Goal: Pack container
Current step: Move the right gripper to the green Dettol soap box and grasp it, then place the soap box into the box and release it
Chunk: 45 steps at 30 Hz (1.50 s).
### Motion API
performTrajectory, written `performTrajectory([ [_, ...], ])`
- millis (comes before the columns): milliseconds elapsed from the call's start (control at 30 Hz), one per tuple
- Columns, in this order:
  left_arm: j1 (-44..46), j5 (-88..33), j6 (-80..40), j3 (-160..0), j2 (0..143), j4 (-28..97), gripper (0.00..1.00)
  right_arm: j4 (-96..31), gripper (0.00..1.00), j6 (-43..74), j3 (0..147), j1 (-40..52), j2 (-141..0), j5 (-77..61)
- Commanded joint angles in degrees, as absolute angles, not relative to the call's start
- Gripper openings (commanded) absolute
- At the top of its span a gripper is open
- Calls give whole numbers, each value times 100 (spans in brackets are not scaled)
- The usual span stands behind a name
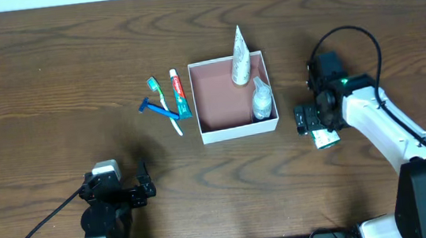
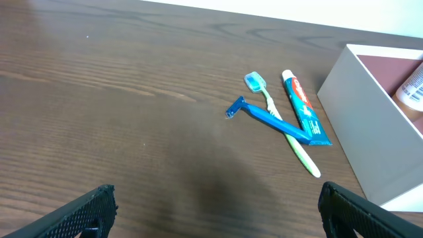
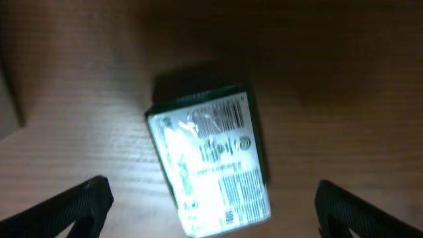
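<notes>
- Nearest the base, the left fingers (image 2: 86, 211) stand spread with nothing between them. That arm is folded low by its base, its wrist looking forward across the surface (image 1: 42, 81).
- Farther out on the right, the packet (image 3: 208, 165) lies flat on the surface directly under the right wrist. Its long axis runs up the wrist view with a slight tilt. The right fingers (image 3: 79, 201) therefore flank its two long sides and would close across its short width.
- The right fingers are released and wide apart; whether they touch the packet I cannot tell.
- The right arm reaches forward and inward from its base, with the white link slanting toward the middle and the wrist bent to look straight down.
- The container (image 1: 238, 130) sits mid-surface, just left of the right fingers and much nearer that arm than the left one. I judge the carry to be a short lift leftward over its right wall.
- Inside the container, a bottle (image 1: 261, 98) and a tube (image 1: 239, 57) keep to the right side; the left half is bare.
- Left of the container and apart from it lie the toothpaste (image 2: 304, 109), toothbrush (image 2: 269, 102) and razor (image 2: 264, 116), nearer the left arm.
</notes>
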<state>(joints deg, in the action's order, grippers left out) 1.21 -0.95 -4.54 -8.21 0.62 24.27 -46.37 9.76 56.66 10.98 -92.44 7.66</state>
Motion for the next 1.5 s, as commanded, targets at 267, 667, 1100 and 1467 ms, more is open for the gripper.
performTrajectory([
  [267, 93, -89, -502, -718, 23, 2456, 98, -4053, 84, 897, 5367, 1039, -9815, 856],
  [667, 93, -91, -502, -718, 23, 2456, 98, -4263, 35, 1070, 5454, 1046, -10031, 847],
  [1100, 93, -89, -502, -718, 23, 2456, 98, -5586, 24, 1328, 6020, 1188, -8838, -91],
  [1467, 93, -89, -502, -718, 23, 2456, 98, -6195, 18, 1863, 7380, 2681, -7625, -888],
])
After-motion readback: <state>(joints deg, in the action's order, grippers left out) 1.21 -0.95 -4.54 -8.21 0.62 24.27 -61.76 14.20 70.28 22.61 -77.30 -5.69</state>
